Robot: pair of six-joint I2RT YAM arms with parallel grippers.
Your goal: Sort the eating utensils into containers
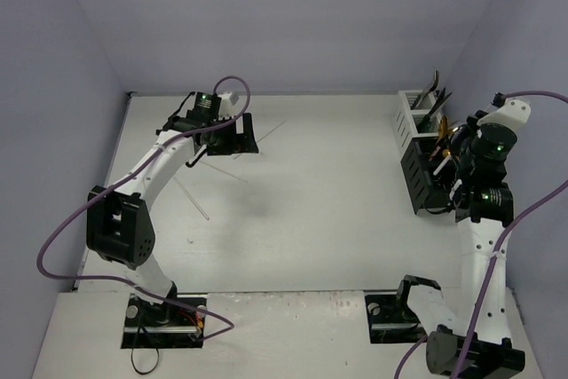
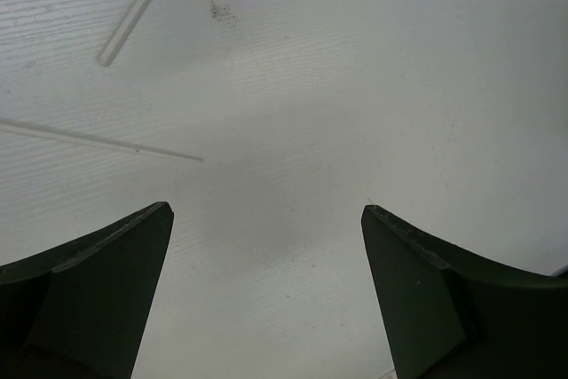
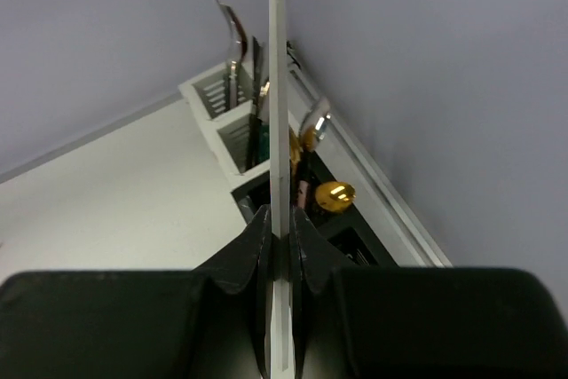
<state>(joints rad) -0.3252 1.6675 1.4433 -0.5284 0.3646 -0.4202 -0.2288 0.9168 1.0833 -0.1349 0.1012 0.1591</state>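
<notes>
My right gripper [image 3: 280, 219] is shut on a long pale chopstick [image 3: 278, 86] that stands upright between its jaws. It hangs over the black container [image 1: 419, 177] at the table's right edge. The black container [image 3: 351, 228] holds a gold spoon [image 3: 335, 193] and other utensils. The white container [image 1: 412, 114] behind it holds dark-handled pieces. My left gripper [image 1: 226, 137] is open and well above the bare table at the far left, with nothing between its fingers [image 2: 106, 281]. Two pale chopsticks [image 2: 138, 6] [image 2: 98, 138] lie ahead of it. More thin chopsticks [image 1: 192, 198] lie flat on the table.
Grey walls close in the table at the back and on both sides. Purple cables [image 1: 232, 84] loop off both arms. The white container [image 3: 213, 99] stands hard against the back wall.
</notes>
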